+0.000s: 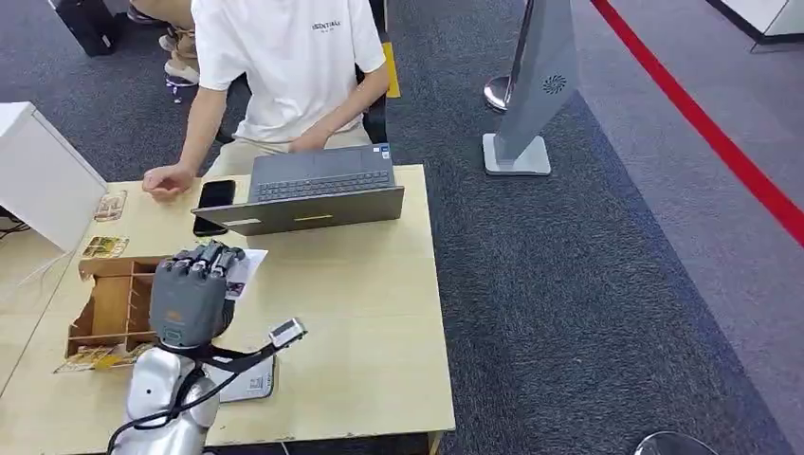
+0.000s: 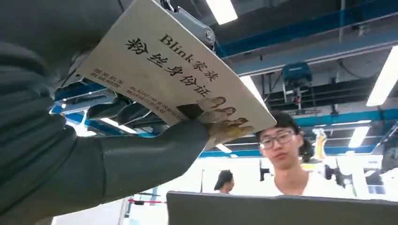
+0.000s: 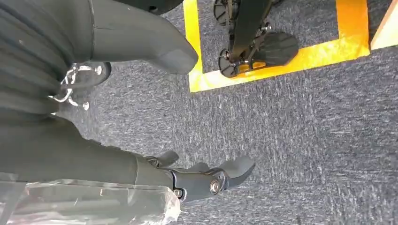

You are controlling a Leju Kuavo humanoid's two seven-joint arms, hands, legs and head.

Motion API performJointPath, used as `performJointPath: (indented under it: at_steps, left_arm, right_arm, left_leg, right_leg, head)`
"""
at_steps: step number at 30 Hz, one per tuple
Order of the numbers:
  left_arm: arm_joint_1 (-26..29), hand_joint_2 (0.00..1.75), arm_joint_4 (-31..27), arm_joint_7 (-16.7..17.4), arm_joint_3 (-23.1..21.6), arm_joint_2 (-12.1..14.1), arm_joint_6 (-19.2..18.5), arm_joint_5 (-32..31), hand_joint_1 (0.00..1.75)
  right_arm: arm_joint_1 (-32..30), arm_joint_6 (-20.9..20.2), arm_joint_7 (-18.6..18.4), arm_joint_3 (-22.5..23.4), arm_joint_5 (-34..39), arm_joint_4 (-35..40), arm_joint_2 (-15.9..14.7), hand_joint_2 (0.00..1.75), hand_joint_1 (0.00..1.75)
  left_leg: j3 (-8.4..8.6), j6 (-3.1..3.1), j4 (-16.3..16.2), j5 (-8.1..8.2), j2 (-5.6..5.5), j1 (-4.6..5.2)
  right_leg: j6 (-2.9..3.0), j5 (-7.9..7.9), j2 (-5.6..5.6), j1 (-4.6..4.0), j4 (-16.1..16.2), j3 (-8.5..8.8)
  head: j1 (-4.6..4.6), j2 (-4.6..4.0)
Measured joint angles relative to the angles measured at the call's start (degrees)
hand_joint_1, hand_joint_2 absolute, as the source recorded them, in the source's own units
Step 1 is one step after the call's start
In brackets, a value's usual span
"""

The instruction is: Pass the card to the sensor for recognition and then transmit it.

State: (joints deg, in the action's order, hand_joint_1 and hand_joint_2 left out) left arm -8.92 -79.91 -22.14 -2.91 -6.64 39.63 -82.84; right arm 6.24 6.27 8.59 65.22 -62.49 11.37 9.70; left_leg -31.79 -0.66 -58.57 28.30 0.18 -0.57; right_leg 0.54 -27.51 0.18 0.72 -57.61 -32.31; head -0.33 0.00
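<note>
The card [image 2: 173, 79] is in the left hand [image 1: 192, 294], pinched between the thick thumb [image 2: 155, 152] and the darker fingers [image 2: 117, 110]; its printed face with dark characters turns to the wrist camera. In the head view one white corner of the card [image 1: 248, 265] sticks out just beside the fingers. The hand is raised above the wooden table [image 1: 351, 313], and just beside it on its left stands a wooden organizer [image 1: 114, 303] with compartments. Beyond the hand, further from the robot, lie a grey laptop [image 1: 313, 190] and a black phone [image 1: 215, 194], and a person [image 1: 284, 66] in a white shirt sits behind them. The right hand [image 3: 187, 176] hangs over the dark carpet [image 3: 291, 136], its fingers apart and holding nothing.
</note>
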Motion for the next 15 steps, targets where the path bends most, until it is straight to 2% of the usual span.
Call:
performJointPath:
  at_steps: [5,11,15]
  left_arm:
    - [6.01,1.75,-4.02,1.79,-3.32,0.02,0.0,-1.42,1.75]
    - [13.54,1.75,-7.84,1.83,-3.54,-0.28,0.0,-1.99,1.75]
    - [15.75,1.75,-8.28,1.83,-3.54,-0.31,0.0,-1.46,1.75]
  right_arm:
    - [-0.31,0.31,-0.04,0.39,0.98,0.0,0.0,1.75,0.0]
    - [-0.45,1.05,-0.37,1.6,1.38,0.0,0.0,1.75,0.0]
    - [-0.53,1.03,-0.37,1.84,1.38,0.0,0.0,1.75,0.0]
  left_leg:
    - [0.01,0.0,0.0,0.0,0.02,-0.03]
    - [-0.01,0.0,0.01,0.0,0.0,-0.03]
    - [-0.04,0.01,0.01,0.01,-0.01,-0.02]
  right_leg:
    - [0.0,0.0,0.02,-0.02,-0.01,0.0]
    - [-0.02,-0.03,0.0,-0.02,-0.01,-0.01]
    - [-0.03,-0.02,-0.01,-0.02,0.0,-0.01]
  head:
    - [0.0,0.0]
    - [0.0,0.0]
    - [0.02,0.0]
